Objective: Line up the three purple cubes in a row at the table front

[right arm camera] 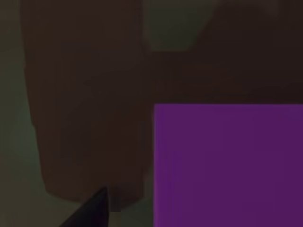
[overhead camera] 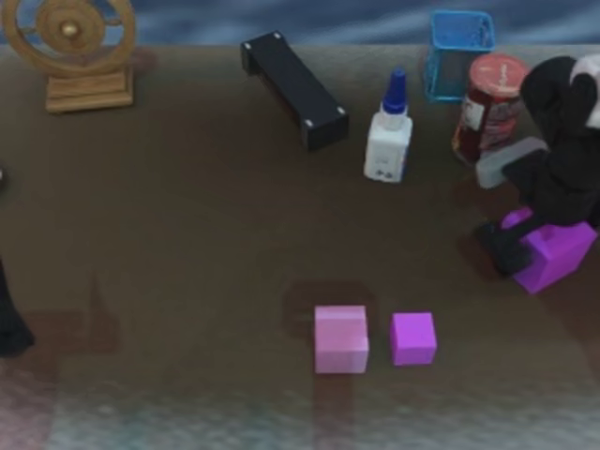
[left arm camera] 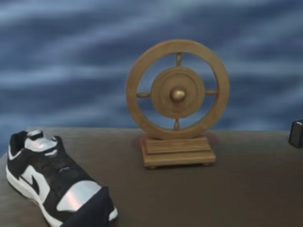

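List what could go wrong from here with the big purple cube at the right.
1. The right gripper sits on the large purple cube near one end; an off-centre hold could let it twist or slip.
2. The red jar and grey block stand close behind; the arm might knock them.
3. Placing it could bump the small purple cube beside the lilac cube.

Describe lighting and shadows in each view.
Top view: dim; soft shadows lie beside the pale lilac cube and by the right gripper at the large purple cube. Left wrist view: evenly lit wooden wheel. Right wrist view: dark.
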